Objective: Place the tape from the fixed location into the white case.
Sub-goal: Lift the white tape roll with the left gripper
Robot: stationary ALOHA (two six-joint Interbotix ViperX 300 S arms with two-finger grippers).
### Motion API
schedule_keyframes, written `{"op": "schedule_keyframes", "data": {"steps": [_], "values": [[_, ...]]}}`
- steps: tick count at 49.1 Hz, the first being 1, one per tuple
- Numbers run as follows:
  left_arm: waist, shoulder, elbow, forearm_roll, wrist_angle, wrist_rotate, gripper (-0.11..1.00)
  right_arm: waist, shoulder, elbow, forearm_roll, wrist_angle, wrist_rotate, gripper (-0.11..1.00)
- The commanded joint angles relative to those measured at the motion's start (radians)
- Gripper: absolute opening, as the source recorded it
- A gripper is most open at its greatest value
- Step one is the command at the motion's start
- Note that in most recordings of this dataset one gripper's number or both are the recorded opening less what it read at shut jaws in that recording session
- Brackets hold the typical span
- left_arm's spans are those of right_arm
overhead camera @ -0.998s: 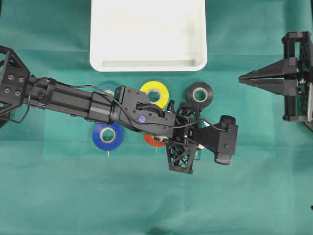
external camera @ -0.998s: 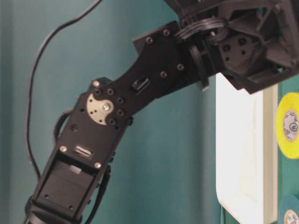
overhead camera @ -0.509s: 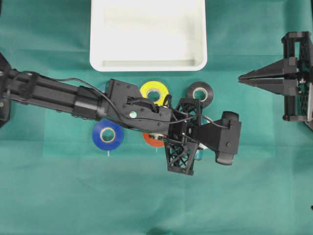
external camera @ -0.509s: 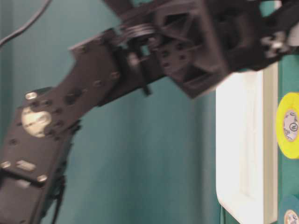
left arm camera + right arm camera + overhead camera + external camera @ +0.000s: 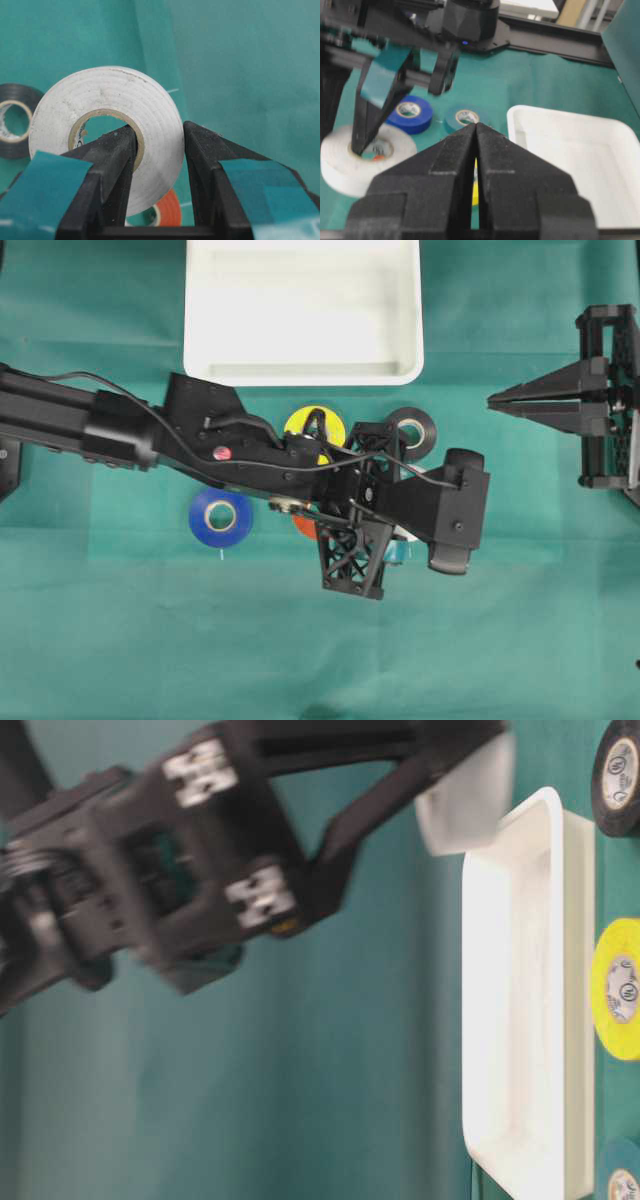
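The tape (image 5: 105, 125), a white roll with a pale core, is gripped by my left gripper (image 5: 159, 135): one finger goes through the core and the other presses the outer wall. In the overhead view the left gripper (image 5: 400, 540) hangs below the black roll, hiding most of the tape. The right wrist view shows the tape (image 5: 350, 160) at lower left. The white case (image 5: 300, 372) lies at the top centre with nothing in it. My right gripper (image 5: 495, 400) is shut and empty at the right edge.
Under the left arm lie a yellow roll (image 5: 300, 422), a black roll (image 5: 415, 430), a blue roll (image 5: 220, 518) and a partly hidden orange roll (image 5: 303, 528). A teal roll (image 5: 465, 117) sits beside the blue one. Green cloth covers the table.
My left arm has swung and risen, carrying the tape slightly left and toward the case. The table-level view shows it blurred with motion. The right arm has not moved.
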Motion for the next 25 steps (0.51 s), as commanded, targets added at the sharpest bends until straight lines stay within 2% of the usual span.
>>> {"op": "schedule_keyframes", "data": {"steps": [1,25], "values": [[-0.003,-0.061,-0.038,0.002,0.021,0.0,0.28,0.0,0.003,-0.029,-0.002,-0.008,-0.002,0.0],[-0.003,-0.11,-0.137,0.009,0.121,0.023,0.28,0.0,0.003,-0.029,-0.002,-0.005,-0.002,0.0]]}}
